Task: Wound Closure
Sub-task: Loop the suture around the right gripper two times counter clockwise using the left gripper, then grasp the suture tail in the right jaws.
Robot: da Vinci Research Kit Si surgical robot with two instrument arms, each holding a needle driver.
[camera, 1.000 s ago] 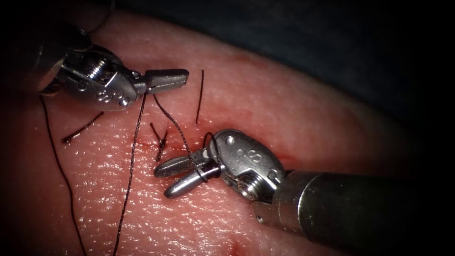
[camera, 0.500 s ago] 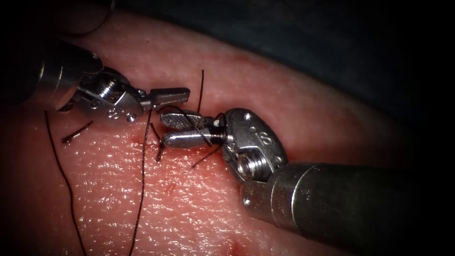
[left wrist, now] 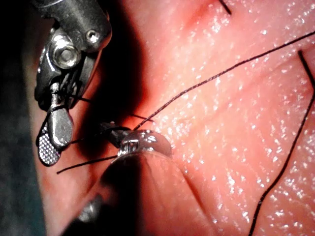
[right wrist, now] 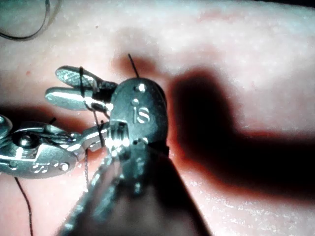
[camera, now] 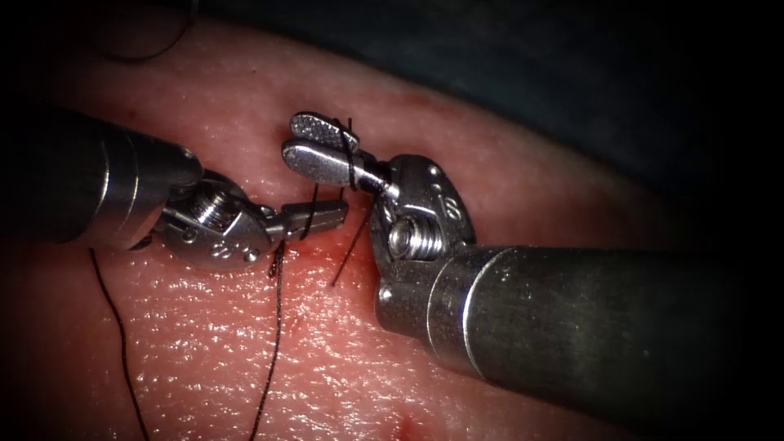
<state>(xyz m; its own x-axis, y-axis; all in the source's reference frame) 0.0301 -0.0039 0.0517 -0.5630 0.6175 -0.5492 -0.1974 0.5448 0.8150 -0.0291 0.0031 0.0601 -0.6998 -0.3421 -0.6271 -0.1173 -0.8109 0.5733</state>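
Now left tool [camera: 327,216] at frame centre, jaws clamped on thread [camera: 273,327]; right tool [camera: 314,143] above it, jaws parted, thread looped round them, gripping nothing; tissue [camera: 490,188] beneath

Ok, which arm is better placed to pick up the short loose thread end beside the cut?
Right, probably. The right tool has open jaws holding nothing, with thread looped around them, and the short thread end lies just beside it. The left tool is shut on the thread.
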